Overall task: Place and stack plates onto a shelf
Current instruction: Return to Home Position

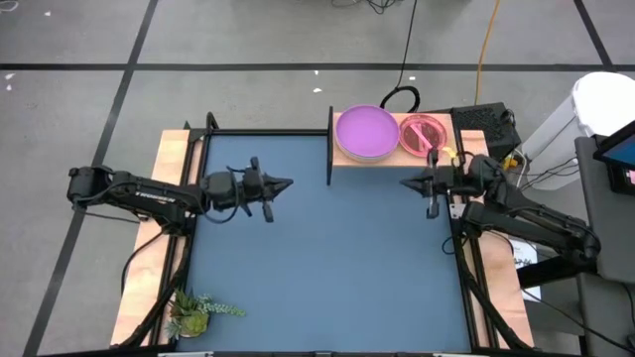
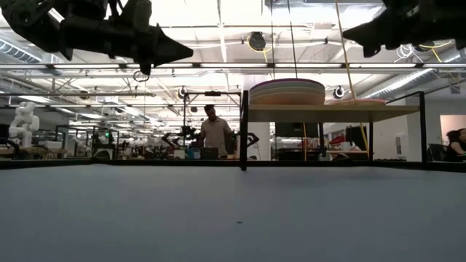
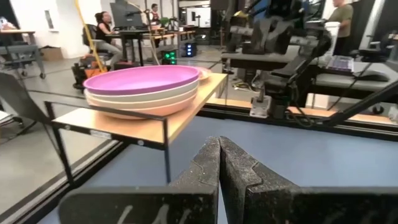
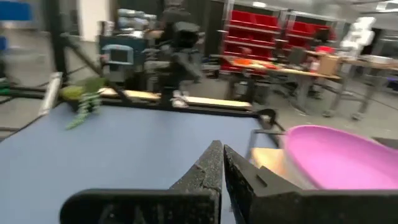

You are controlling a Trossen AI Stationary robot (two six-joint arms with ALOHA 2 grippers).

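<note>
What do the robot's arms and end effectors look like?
The left arm and right arm are black, slim and jointed. The left end effector and right end effector each taper to two pointed, speckled fingers with stepped inner edges.

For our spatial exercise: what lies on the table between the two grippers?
High view: only bare blue table separates the left gripper from the right gripper.

The high view looks straight down on the whole counter (image 1: 327, 248); the low view sits at counter level facing the far shelf (image 2: 328, 113), which both close wrist views share.
</note>
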